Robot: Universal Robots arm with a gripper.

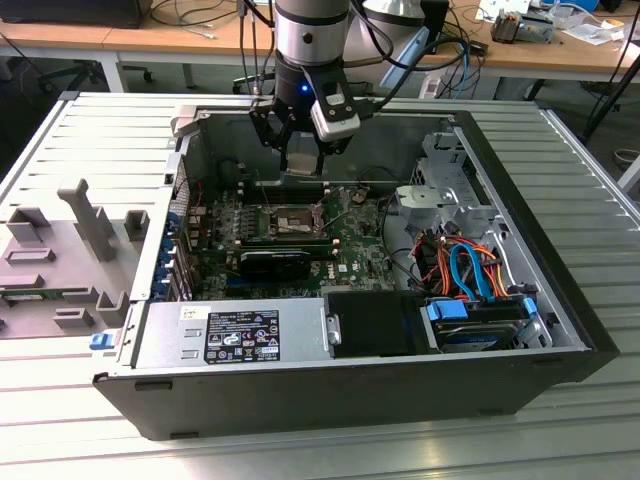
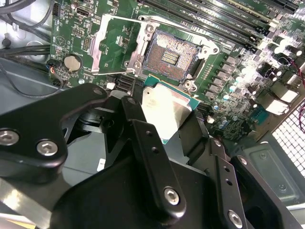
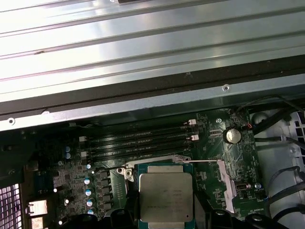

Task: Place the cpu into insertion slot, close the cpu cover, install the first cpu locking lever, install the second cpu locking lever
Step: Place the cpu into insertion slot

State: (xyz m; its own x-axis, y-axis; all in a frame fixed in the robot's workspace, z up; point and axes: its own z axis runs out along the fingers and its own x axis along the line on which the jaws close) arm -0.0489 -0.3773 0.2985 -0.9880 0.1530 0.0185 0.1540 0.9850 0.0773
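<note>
Robot's hand (image 1: 303, 158) grips the cpu (image 2: 164, 107) by its edges, silvery top up, just above the insertion slot (image 2: 169, 52). The slot's pin field lies bare below the hand. Beside it the cpu cover (image 2: 94, 47) is swung open, apparently leaving the way clear.

The slot (image 2: 169, 57) is lying open, its pin field bare, with the cover (image 2: 112, 45) standing swung back beside it, so the way straight down is staying free. The pincer (image 1: 300, 165), gripping the cpu (image 2: 169, 107), is hanging just above, inside the case (image 1: 350, 395). Memory slots (image 2: 228, 19) are running close along one side. A drive cage (image 1: 450, 190) and cables (image 1: 470, 265) are crowding the exterior view's right, well apart.
</note>
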